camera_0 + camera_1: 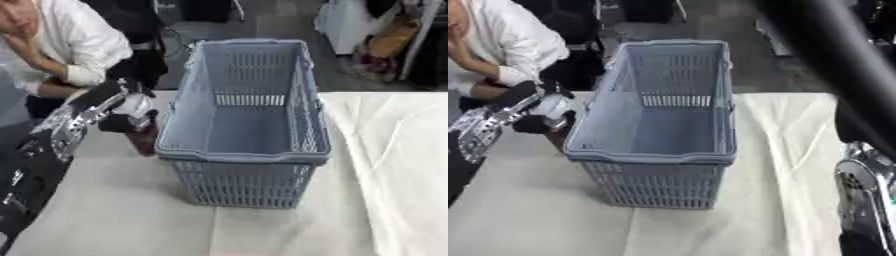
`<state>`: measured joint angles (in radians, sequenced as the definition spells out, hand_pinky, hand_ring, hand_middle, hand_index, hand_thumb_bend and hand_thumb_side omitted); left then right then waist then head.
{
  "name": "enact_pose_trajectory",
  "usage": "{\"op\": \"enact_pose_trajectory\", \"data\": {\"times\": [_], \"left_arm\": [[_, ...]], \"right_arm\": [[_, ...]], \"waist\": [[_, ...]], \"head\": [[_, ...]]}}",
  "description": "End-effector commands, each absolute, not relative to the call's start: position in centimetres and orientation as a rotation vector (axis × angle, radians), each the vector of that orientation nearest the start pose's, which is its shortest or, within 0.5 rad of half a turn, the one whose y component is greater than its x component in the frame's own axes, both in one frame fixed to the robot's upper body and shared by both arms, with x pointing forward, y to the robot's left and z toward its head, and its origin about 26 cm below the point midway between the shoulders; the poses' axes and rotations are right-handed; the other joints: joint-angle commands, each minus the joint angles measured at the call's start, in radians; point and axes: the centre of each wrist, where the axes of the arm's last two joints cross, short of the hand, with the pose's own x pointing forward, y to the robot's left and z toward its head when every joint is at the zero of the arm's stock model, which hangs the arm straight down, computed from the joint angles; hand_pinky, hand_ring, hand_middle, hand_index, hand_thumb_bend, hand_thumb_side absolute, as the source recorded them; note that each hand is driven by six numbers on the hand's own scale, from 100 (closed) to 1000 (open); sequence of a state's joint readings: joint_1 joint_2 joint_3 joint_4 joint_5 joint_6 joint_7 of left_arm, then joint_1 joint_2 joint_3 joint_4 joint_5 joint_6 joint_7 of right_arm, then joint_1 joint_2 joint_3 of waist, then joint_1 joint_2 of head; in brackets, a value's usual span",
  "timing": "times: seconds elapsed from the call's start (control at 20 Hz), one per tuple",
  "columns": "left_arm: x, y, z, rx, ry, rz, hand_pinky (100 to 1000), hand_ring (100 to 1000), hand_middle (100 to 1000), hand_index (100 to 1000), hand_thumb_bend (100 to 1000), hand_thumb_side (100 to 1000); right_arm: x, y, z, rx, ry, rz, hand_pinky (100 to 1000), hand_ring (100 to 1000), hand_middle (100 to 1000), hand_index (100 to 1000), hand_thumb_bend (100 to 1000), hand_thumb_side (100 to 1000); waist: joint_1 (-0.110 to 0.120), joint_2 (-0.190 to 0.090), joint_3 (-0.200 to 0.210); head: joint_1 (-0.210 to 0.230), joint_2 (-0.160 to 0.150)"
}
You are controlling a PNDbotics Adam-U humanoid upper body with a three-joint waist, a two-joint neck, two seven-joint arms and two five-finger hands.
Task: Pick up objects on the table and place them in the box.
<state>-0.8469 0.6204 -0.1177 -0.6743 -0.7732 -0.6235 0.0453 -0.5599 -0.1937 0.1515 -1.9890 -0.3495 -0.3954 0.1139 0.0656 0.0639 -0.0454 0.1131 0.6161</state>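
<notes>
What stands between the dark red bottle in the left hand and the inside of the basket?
Only the basket's own left wall. The left hand holds the bottle low against the outside of that wall, below the rim, so it must rise over it. The basket looks empty.

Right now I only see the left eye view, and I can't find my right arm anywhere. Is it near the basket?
Observer: The right eye view shows it. The right arm crosses the top right corner as a thick black bar, to the right of the basket and apart from it.
Operator: Does any more of it show lower down?
Observer: Yes. A silver joint shows at the right edge, beside the white cloth. The hand itself is outside both views.
</notes>
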Motion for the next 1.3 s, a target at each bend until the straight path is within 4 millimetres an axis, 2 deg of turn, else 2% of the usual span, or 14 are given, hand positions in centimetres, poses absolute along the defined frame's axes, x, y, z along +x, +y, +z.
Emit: {"op": "enact_pose_trajectory", "data": {"times": [0.05, 0.35, 0.6, 0.65, 0.7, 1.3], "left_arm": [[45.3, 42.1, 16.2, 0.951, -1.661, -1.385, 100, 100, 100, 103, 100, 607], [45.4, 42.4, 17.3, 0.921, -1.576, -1.437, 100, 100, 100, 104, 100, 604], [45.7, 42.6, 19.0, 0.886, -1.527, -1.476, 100, 100, 100, 104, 100, 604], [45.7, 42.7, 19.4, 0.88, -1.523, -1.478, 100, 100, 100, 105, 100, 630], [45.7, 42.7, 19.8, 0.873, -1.521, -1.477, 100, 100, 100, 105, 100, 604], [45.6, 43.4, 23.8, 0.857, -1.554, -1.415, 100, 100, 100, 103, 100, 603]], "right_arm": [[30.8, -17.4, 26.1, -0.836, 3.236, -0.434, 300, 482, 592, 805, 100, 991], [30.8, -17.5, 26.0, -0.829, 3.242, -0.439, 299, 481, 592, 805, 100, 991], [30.8, -17.7, 25.8, -0.819, 3.251, -0.454, 298, 481, 592, 805, 100, 991], [30.8, -17.7, 25.8, -0.816, 3.252, -0.457, 298, 481, 592, 805, 100, 993], [30.8, -17.7, 25.8, -0.814, 3.254, -0.459, 298, 481, 592, 805, 100, 991], [30.8, -18.0, 25.5, -0.797, 3.269, -0.477, 296, 480, 592, 805, 100, 992]], "waist": [[0.001, -0.016, 0.004], [0.005, -0.019, 0.009], [0.011, -0.022, 0.016], [0.013, -0.023, 0.018], [0.015, -0.024, 0.019], [0.026, -0.031, 0.031]], "head": [[-0.008, 0.004], [-0.009, 0.006], [-0.011, 0.01], [-0.012, 0.01], [-0.012, 0.011], [-0.016, 0.013]]}}
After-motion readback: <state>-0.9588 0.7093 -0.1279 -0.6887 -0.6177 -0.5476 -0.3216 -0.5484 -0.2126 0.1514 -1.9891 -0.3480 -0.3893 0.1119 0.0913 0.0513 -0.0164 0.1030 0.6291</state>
